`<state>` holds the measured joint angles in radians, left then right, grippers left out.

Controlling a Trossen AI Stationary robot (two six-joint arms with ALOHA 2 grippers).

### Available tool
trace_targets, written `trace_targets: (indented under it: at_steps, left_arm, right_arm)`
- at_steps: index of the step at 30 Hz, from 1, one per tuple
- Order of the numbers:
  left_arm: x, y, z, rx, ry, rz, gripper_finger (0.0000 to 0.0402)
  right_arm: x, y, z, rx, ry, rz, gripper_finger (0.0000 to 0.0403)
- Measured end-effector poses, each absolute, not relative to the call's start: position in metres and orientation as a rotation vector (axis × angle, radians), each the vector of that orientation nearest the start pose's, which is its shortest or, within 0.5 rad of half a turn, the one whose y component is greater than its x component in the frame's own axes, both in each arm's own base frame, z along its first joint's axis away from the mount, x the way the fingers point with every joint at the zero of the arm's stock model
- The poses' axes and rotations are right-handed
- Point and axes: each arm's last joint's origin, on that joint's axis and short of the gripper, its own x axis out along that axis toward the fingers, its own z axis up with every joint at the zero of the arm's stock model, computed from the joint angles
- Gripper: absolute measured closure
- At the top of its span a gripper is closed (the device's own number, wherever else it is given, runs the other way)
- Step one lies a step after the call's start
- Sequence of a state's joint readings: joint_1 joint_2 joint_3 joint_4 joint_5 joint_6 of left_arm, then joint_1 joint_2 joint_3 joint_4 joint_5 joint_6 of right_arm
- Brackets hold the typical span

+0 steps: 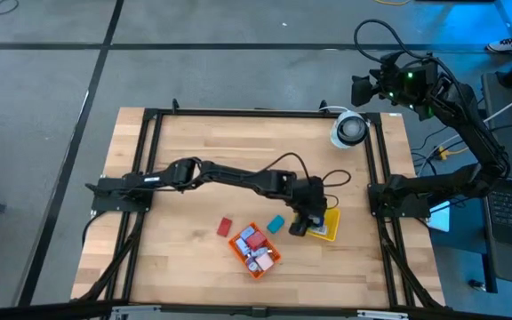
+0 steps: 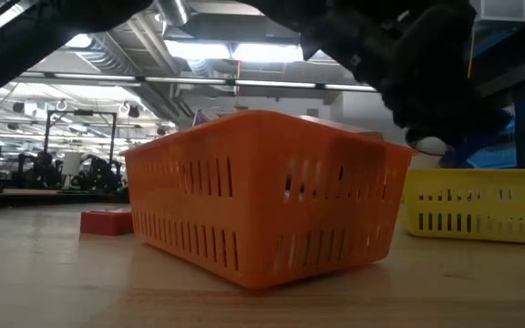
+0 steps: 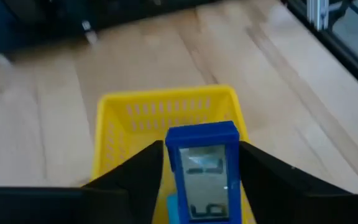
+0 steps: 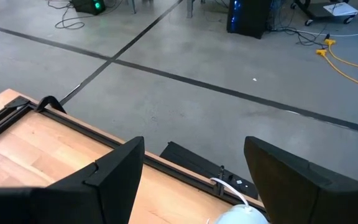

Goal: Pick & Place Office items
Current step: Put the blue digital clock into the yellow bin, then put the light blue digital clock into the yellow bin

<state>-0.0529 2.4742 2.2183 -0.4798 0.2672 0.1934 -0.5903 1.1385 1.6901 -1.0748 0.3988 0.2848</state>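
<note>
My left gripper (image 3: 201,155) hangs slanting down over the yellow tray (image 3: 166,109) at the table's near right and is shut on a blue office item (image 3: 202,171) with a clear window. In the high view this gripper (image 1: 302,227) sits at the yellow tray's (image 1: 330,229) left edge. The orange basket (image 1: 256,251) holds several small pieces. A red piece (image 1: 225,228) and a teal piece (image 1: 276,223) lie flat on the wood beside it. My right gripper (image 4: 194,162) waits open, raised beyond the table's far right corner. My left gripper pinches the blue item by its two long sides (image 3: 234,180) between its two fingers. The fingers slant down from the table's left and lie along the item. The item stands upright in the hold above the yellow tray; its lower end lies outside the picture.
A white round object (image 1: 349,129) sits at the far right corner. A black frame (image 1: 265,113) runs around the table top. In the low view the orange basket (image 2: 262,196) stands in front, with the yellow tray (image 2: 481,214) to the right and the red piece (image 2: 106,221) to the left.
</note>
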Motion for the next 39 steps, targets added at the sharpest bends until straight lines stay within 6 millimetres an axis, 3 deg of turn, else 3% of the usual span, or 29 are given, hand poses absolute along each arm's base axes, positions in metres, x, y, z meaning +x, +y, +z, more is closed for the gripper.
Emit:
trace_targets:
  at_steps: [6, 13, 17, 21, 25, 29, 33, 39]
  left_arm:
    - [0.553, -0.042, 0.211, 0.119, 0.615, -0.379, 0.0148]
    - [0.546, -0.044, 0.222, 0.137, 0.665, -0.338, 0.0128]
    - [0.525, -0.026, 0.248, 0.159, 0.775, -0.299, 0.0131]
    - [0.492, -0.002, 0.264, 0.184, 1.019, -0.218, 0.0133]
    - [0.461, 0.024, 0.255, 0.051, 1.352, -0.120, 0.0133]
    - [0.443, 0.040, 0.229, -0.032, 1.564, -0.014, 0.0133]
    - [0.440, 0.033, 0.212, -0.077, 1.614, 0.003, 0.0133]
    - [0.442, 0.019, 0.207, -0.094, 1.603, 0.029, 0.0133]
  right_arm:
    - [0.134, -0.103, 0.475, 0.306, 0.405, -1.025, 0.0119]
    - [0.134, -0.103, 0.476, 0.306, 0.405, -1.021, 0.0119]
    - [0.134, -0.103, 0.476, 0.299, 0.406, -1.010, 0.0119]
    - [0.135, -0.103, 0.475, 0.297, 0.411, -1.008, 0.0119]
    - [0.136, -0.104, 0.476, 0.296, 0.399, -1.007, 0.0119]
    - [0.136, -0.104, 0.477, 0.298, 0.395, -1.000, 0.0119]
    - [0.136, -0.103, 0.477, 0.303, 0.397, -0.983, 0.0119]
    - [0.137, -0.103, 0.476, 0.295, 0.406, -0.959, 0.0119]
